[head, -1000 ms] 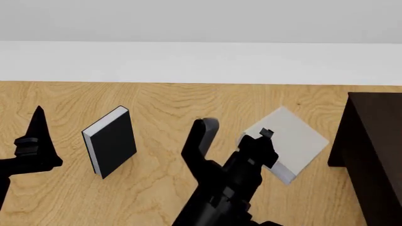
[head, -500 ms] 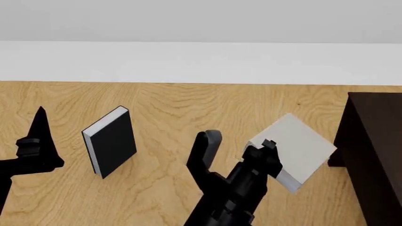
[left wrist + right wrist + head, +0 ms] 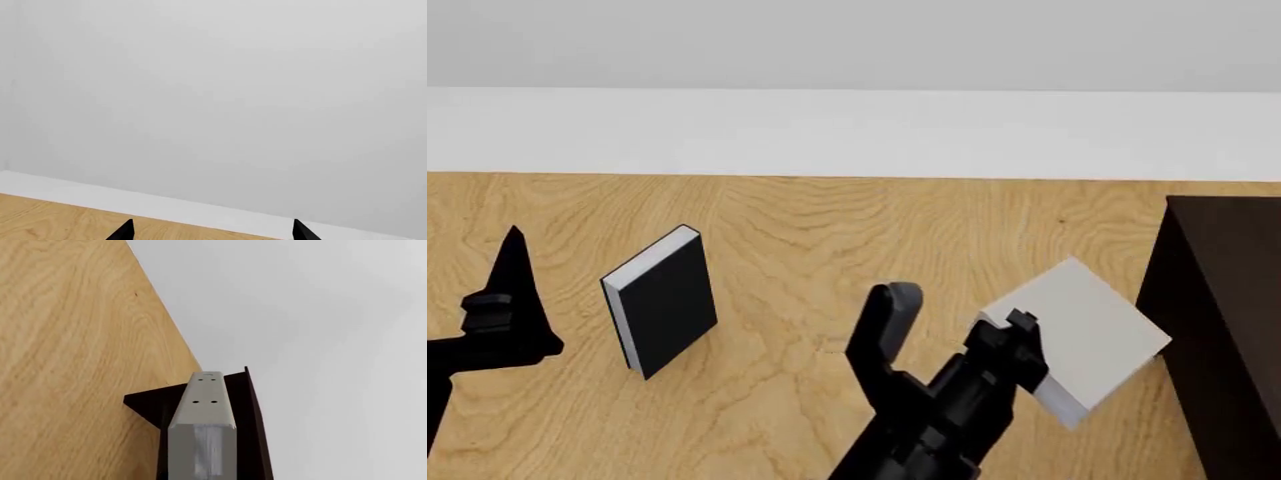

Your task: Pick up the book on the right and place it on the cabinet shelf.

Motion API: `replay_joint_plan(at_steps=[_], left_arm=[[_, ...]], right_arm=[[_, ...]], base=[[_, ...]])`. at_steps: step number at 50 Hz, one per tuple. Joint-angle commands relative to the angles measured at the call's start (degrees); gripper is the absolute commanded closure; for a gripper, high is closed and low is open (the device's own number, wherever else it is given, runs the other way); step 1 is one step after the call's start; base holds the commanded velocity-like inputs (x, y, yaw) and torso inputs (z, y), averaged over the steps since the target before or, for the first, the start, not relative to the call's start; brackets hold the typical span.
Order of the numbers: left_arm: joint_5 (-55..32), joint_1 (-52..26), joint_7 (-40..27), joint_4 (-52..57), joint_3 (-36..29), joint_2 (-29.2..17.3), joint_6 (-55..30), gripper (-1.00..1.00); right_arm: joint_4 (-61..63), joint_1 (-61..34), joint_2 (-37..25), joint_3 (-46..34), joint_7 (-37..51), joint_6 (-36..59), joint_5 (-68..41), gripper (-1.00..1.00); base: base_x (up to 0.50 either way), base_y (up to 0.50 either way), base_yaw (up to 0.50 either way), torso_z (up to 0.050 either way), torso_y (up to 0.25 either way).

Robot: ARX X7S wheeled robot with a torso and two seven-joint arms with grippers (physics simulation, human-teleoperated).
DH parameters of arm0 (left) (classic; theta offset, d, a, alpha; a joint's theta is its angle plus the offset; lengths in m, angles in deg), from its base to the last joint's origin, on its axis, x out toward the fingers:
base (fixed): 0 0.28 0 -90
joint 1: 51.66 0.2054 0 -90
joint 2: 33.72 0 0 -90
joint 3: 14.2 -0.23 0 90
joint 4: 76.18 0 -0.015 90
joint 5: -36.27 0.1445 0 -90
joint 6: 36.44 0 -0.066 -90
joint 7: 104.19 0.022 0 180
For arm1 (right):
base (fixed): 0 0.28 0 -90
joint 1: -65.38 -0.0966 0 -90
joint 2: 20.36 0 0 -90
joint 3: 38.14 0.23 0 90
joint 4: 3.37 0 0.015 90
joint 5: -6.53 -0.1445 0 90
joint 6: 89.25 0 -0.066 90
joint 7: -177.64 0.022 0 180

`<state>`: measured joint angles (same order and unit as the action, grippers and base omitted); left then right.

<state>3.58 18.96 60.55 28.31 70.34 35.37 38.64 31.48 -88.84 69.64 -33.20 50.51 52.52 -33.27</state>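
The light-grey book (image 3: 1084,335) with white page edges is held tilted above the wooden table, its right corner close to the dark brown cabinet (image 3: 1228,330) at the right edge. My right gripper (image 3: 1014,328) is shut on the book's left edge. In the right wrist view a grey block (image 3: 203,410) stands in front of the dark cabinet (image 3: 257,430); I cannot tell if it is the book or a finger. My left gripper (image 3: 510,290) hovers at the far left, open and empty; its two tips stand wide apart in the left wrist view (image 3: 212,235).
A black-covered book (image 3: 661,300) with white pages stands upright on the wooden table (image 3: 801,230) left of centre. A white wall band runs along the table's far edge. The second grey book is not in view.
My right gripper has carried the grey book to the right and a little nearer, toward the cabinet. The left arm and the black book have not moved.
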Motion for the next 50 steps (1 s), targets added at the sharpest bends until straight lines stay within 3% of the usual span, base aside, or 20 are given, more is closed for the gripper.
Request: replay_joint_plan(at_steps=[1,50], left_arm=[[0.1,-0.1,0.1,-0.3,-0.3,0.0,0.2,-1.00],[-0.1,-0.1,-0.2,-0.4,-1.2,-0.3,0.9,-1.00]], right_arm=[[-1.5,-0.4,0.0,-1.7,1.1,3.0,4.3,1.00],[-10.1,1.4,0.0,0.1,-0.1,2.5,3.9,1.00]], base=[[0.00,0.00,0.00,0.000,0.000],[0.00,0.00,0.00,0.000,0.001]])
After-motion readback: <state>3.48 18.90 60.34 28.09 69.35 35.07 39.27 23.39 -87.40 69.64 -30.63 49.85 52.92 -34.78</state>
